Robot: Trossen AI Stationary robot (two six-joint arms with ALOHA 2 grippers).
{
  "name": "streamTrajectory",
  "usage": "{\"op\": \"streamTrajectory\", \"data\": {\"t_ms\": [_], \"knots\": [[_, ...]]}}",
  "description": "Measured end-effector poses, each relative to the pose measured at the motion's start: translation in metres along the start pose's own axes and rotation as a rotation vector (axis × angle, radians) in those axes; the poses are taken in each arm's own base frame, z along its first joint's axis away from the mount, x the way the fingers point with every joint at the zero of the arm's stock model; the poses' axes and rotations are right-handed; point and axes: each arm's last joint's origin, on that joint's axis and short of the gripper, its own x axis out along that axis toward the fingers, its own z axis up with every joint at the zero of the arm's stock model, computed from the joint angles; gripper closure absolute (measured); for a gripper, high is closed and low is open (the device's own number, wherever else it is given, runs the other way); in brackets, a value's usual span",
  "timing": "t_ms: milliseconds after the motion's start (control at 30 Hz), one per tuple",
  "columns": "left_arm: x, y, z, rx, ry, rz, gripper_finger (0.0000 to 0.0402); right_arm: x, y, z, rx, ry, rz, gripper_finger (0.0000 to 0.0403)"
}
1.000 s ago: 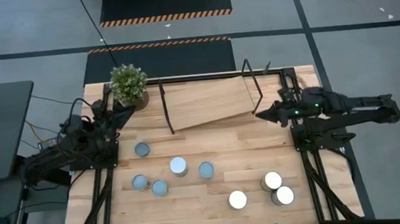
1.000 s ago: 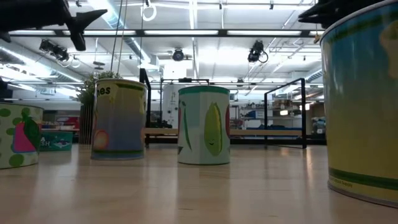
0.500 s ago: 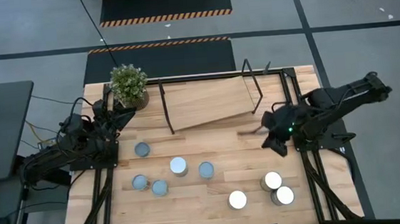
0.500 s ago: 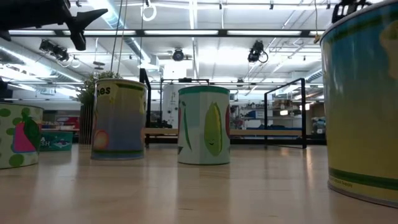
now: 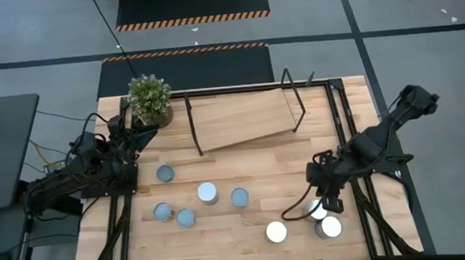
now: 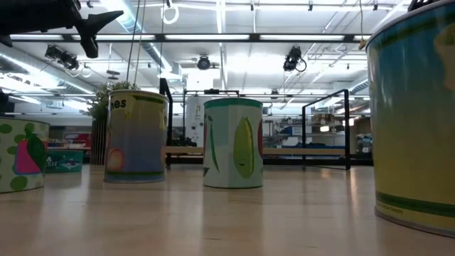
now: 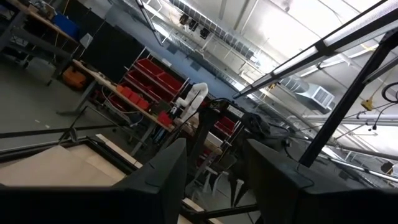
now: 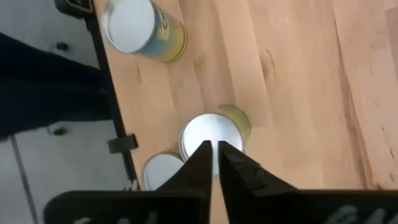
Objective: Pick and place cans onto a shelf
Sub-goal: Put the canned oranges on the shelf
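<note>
Several cans stand upright on the wooden tabletop: bluish-grey tops (image 5: 165, 174), (image 5: 162, 211), (image 5: 185, 217), (image 5: 239, 197), one silvery top (image 5: 207, 192), and three bright tops at the near right (image 5: 275, 231), (image 5: 316, 211), (image 5: 330, 226). The shelf (image 5: 240, 119), a tilted plywood board between black rod ends, stands at the far middle. My right gripper (image 5: 321, 193) is shut and points steeply down above the near-right cans. In its wrist view the shut tips (image 8: 212, 147) hang over one bright can top (image 8: 202, 134), clear of it. My left gripper (image 5: 145, 130) waits open at the back left (image 7: 214, 171).
A potted plant (image 5: 149, 99) stands at the table's far left corner, next to the shelf's left end. Black frame rails (image 5: 345, 129) run along the table's sides. Bare wood (image 5: 268, 164) lies between the cans and the shelf. Labelled cans (image 6: 233, 142) fill the low view.
My right gripper has swung from beside the shelf's right end toward the table's near edge. It has tipped from nearly level to steeply downward and stayed shut. It now hangs over the bright-topped cans at the near right. No can has moved.
</note>
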Motion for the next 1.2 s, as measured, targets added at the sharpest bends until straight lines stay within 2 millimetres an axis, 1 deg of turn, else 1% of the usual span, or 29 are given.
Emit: {"op": "streamTrajectory", "data": {"t_ms": [67,133,333,433,533,633,767,900,1000,1200], "knots": [[0.000,0.000,0.000,0.000,0.001,0.001,0.0232,0.005,0.002,0.001,-0.018,0.027,0.002,0.0324],[0.000,0.001,-0.001,-0.001,0.006,0.006,0.0232,0.010,0.004,0.003,-0.037,0.050,0.004,0.0282],[0.000,0.003,-0.003,-0.006,0.031,0.028,0.0232,0.028,0.009,0.007,-0.074,0.115,-0.023,0.0129],[0.000,0.003,-0.003,-0.006,0.033,0.030,0.0232,0.038,0.008,0.010,-0.013,0.144,-0.079,0.0065],[0.000,0.003,-0.003,-0.006,0.034,0.031,0.0232,0.047,0.005,0.012,0.104,0.168,-0.149,0.0025],[0.000,0.003,-0.004,-0.007,0.040,0.036,0.0232,0.053,0.007,0.013,0.178,0.169,-0.168,0.0012],[0.000,0.004,-0.004,-0.008,0.042,0.038,0.0232,0.058,0.007,0.014,0.313,0.164,-0.199,0.0015],[0.000,0.004,-0.004,-0.014,0.044,0.040,0.0232,0.060,0.008,0.015,0.413,0.148,-0.201,0.0020],[0.000,0.004,-0.005,-0.032,0.048,0.045,0.0232,0.064,0.008,0.016,0.463,0.152,-0.229,0.0020],[0.000,0.005,-0.006,-0.064,0.061,0.058,0.0232,0.085,0.014,0.015,0.482,0.176,-0.289,0.0021]]}}
